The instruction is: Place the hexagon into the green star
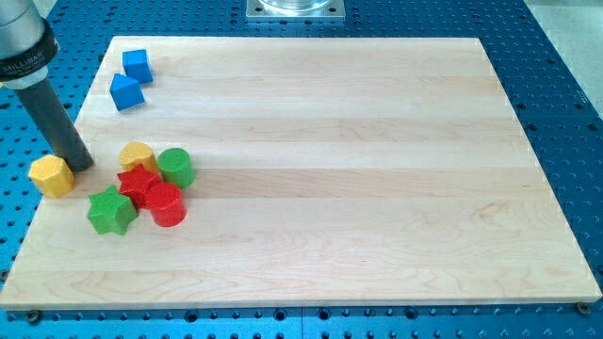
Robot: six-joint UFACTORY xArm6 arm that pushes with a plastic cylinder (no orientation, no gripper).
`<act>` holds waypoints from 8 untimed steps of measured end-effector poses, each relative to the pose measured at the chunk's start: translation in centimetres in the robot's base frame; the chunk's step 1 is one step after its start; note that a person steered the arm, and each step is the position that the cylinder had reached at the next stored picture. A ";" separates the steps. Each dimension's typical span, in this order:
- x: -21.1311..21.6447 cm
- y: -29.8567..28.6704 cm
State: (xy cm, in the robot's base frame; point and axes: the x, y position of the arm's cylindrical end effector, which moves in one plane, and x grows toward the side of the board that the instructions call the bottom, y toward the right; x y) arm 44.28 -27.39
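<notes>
A yellow hexagon (52,175) lies at the board's left edge. My tip (81,164) rests just to its upper right, touching or nearly touching it. The green star (112,210) lies to the lower right of the hexagon, a short gap away. It belongs to a tight cluster with a red star (139,181), a red cylinder (165,204), a green cylinder (175,167) and a second yellow block (138,156).
Two blue blocks, a cube (137,64) and a wedge-like one (125,91), lie at the board's upper left. The wooden board (358,179) sits on a blue perforated table. A metal mount (295,8) stands at the view's top.
</notes>
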 end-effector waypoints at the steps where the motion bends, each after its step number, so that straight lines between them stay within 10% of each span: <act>1: -2.9 -1.1; 8: 6.3 -1.0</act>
State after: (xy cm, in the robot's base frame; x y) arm 50.61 -28.41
